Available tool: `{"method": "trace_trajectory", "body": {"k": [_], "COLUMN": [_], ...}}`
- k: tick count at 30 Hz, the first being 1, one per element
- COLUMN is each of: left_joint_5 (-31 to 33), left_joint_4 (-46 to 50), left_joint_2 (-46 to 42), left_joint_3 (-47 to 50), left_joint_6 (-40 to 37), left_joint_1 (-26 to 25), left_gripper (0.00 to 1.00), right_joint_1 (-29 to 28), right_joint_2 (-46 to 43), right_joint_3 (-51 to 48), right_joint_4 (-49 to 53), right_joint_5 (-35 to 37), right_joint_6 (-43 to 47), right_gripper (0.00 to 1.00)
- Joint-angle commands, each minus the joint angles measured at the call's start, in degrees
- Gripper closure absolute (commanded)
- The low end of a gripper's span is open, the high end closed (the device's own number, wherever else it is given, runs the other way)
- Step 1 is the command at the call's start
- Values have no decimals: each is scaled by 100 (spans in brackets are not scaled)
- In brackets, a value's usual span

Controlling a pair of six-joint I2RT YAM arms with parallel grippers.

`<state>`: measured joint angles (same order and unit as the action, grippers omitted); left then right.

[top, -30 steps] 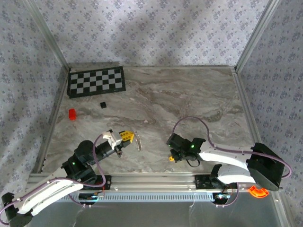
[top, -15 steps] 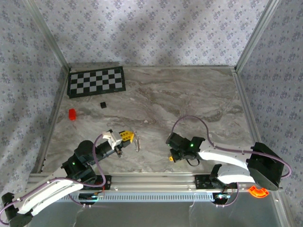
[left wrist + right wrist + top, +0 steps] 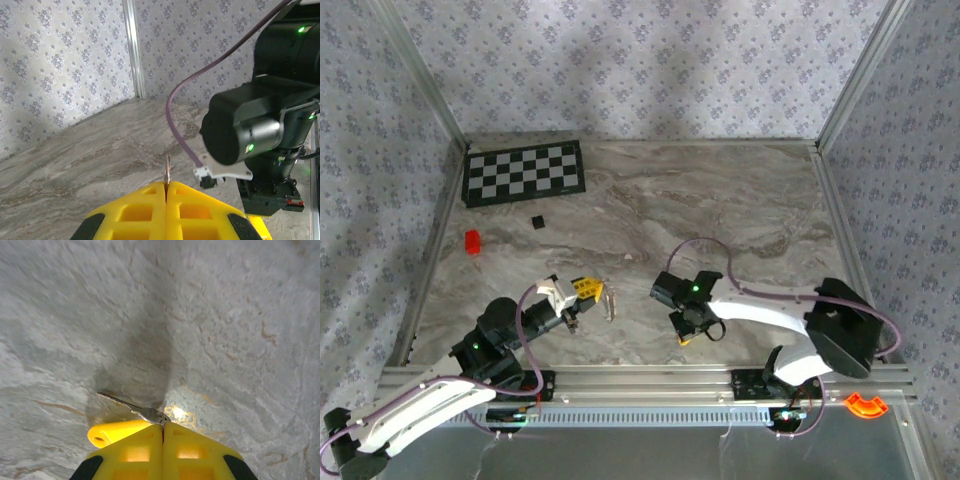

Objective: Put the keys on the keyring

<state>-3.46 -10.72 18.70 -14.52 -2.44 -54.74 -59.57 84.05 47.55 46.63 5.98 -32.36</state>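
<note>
My left gripper (image 3: 586, 291) is shut on the keyring (image 3: 610, 301), a thin silvery piece sticking out past its yellow fingertips well above the marble. In the left wrist view the keyring (image 3: 167, 170) shows edge-on as a thin metal sliver, pinched where the jaws of the left gripper (image 3: 166, 185) meet. My right gripper (image 3: 686, 333) hovers close over the table to the right of it. In the right wrist view the right gripper (image 3: 163, 428) is shut on a small silver key (image 3: 135, 410), whose yellow plastic head (image 3: 114, 432) lies beside the left finger. The blade points left just above the marble.
A checkerboard mat (image 3: 525, 172) lies at the back left, with a small black cube (image 3: 536, 221) and a red block (image 3: 472, 241) in front of it. An orange ring-shaped piece (image 3: 865, 405) sits off the table at the near right. The right arm (image 3: 260, 130) looms close in the left wrist view.
The right arm has swung left, turning its gripper while the fingertips have stayed about in place. The left arm and keyring have stayed put.
</note>
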Motion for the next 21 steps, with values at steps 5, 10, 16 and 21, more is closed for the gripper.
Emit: {"method": "trace_trajectory", "body": {"k": [5,10,16,21], "left_joint_5": [-153,-155,-174,-191], "left_joint_4": [-439,-459,-506,-541], "left_joint_2": [-22,-22,11,59], "left_joint_3": [20,20,36,37], "left_joint_6": [115,123,140,160], "left_joint_1": [42,42,42,42], "left_gripper": [100,100,100,100], "right_joint_1": [29,121,182,218], "right_joint_2": [678,753,685,366], "right_joint_3": [518,571,517,488], "right_joint_4": [907,857,755,660], "right_joint_5": [-363,-360,-278,-218], "right_joint_6": [383,424,435,323], "right_gripper": [100,100,87,73]}}
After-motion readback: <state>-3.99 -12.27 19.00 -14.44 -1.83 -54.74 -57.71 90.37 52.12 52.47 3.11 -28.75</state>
